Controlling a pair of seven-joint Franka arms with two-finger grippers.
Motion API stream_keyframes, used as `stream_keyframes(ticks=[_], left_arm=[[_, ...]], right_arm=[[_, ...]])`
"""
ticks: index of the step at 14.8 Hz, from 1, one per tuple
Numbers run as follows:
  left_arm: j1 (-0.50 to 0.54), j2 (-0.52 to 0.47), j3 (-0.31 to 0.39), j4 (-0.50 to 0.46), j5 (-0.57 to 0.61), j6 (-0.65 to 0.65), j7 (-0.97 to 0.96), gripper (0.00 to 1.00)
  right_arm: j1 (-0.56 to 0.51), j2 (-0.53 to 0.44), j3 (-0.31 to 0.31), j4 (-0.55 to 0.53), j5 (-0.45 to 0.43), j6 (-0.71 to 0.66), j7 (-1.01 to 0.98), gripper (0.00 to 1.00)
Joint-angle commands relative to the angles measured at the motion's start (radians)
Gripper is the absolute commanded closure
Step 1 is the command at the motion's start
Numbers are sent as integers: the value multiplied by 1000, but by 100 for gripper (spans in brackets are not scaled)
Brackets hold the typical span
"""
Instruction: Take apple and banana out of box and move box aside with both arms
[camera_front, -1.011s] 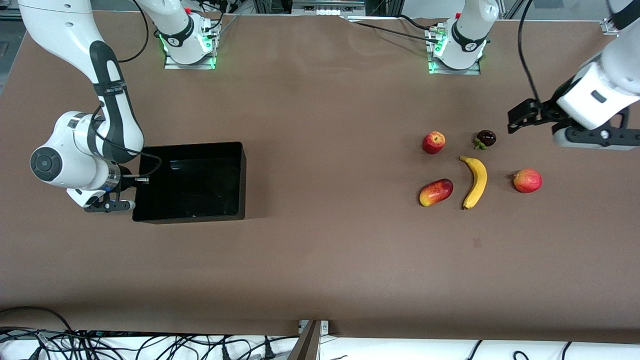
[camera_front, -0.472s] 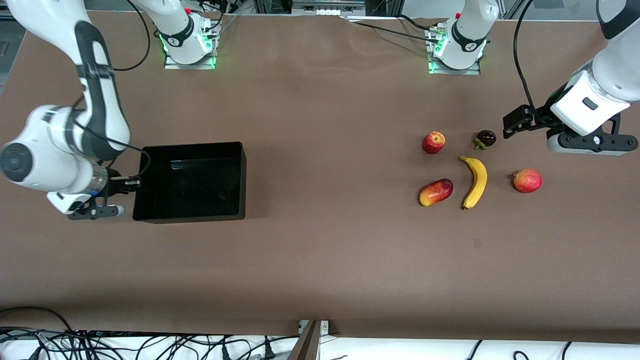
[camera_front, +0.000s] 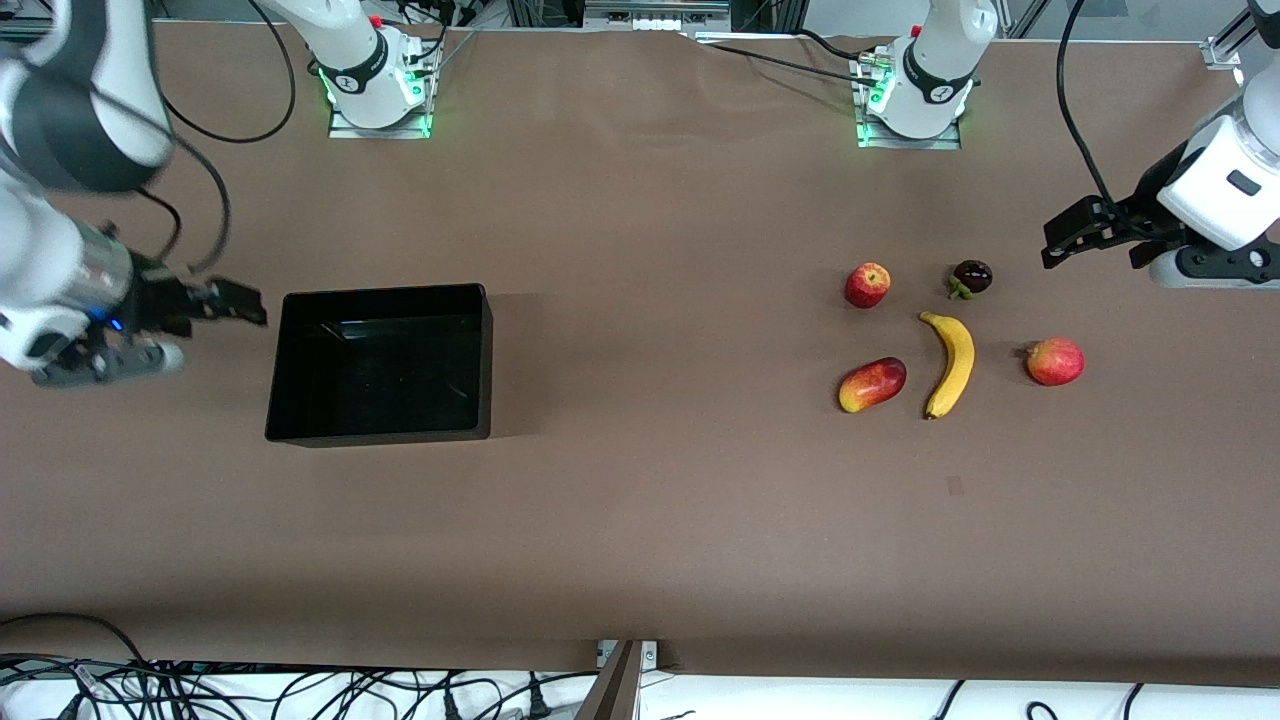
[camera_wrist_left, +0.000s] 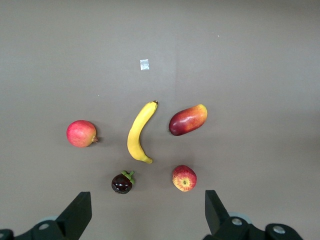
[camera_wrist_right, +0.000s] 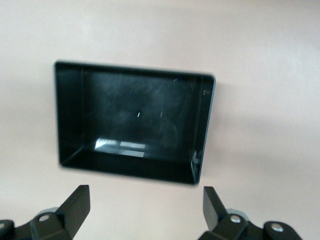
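1. Right hand (camera_front: 225, 305): up beside the box's short wall at the right arm's end of the surface (camera_front: 640, 520); fingers (camera_wrist_right: 75, 205) spread wide, nothing held.
2. Box (camera_front: 380, 362): black, empty, flat on the surface, free of both hands.
3. Mango (camera_front: 872, 384): beside the banana, nearer the front camera than the apple.
4. Apple (camera_front: 867, 285): out of the box, on the surface.
5. Banana (camera_front: 950, 364): out, lying among the fruit.
6. Dark fruit (camera_front: 971, 277) and round red fruit (camera_front: 1055, 361): same cluster.
7. Left hand (camera_front: 1065, 240): above the left arm's end of the surface; fingers (camera_wrist_left: 75, 215) wide apart, empty.

Step judged: retreat, task seemingly complete. Lift each hand straight up and away, clear of the box wall and the fruit.
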Motion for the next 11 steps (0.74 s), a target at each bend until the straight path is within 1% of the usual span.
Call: stream_keyframes(ticks=[1, 3, 4, 7, 9, 11], left_arm=[[3, -67, -9, -89, 14, 55, 8, 0], [4, -62, -3, -85, 14, 53, 7, 0], [3, -61, 0, -83, 14, 49, 7, 0], [3, -56, 2, -78, 12, 49, 5, 0], [3, -56, 0, -77, 14, 49, 5, 0], [1, -50, -6, -77, 14, 49, 5, 0]], right_arm=[[-6, -135, 9, -120, -21, -17, 18, 0], [-12, -180, 19, -176, -59, 6, 18, 0], [-13, -182, 27, -174, -81, 3, 18, 0], [-58, -177, 78, -156, -92, 2, 16, 0], [-63, -162, 90, -130, -119, -3, 16, 0], [-63, -146, 92, -107, -122, -8, 13, 0]])
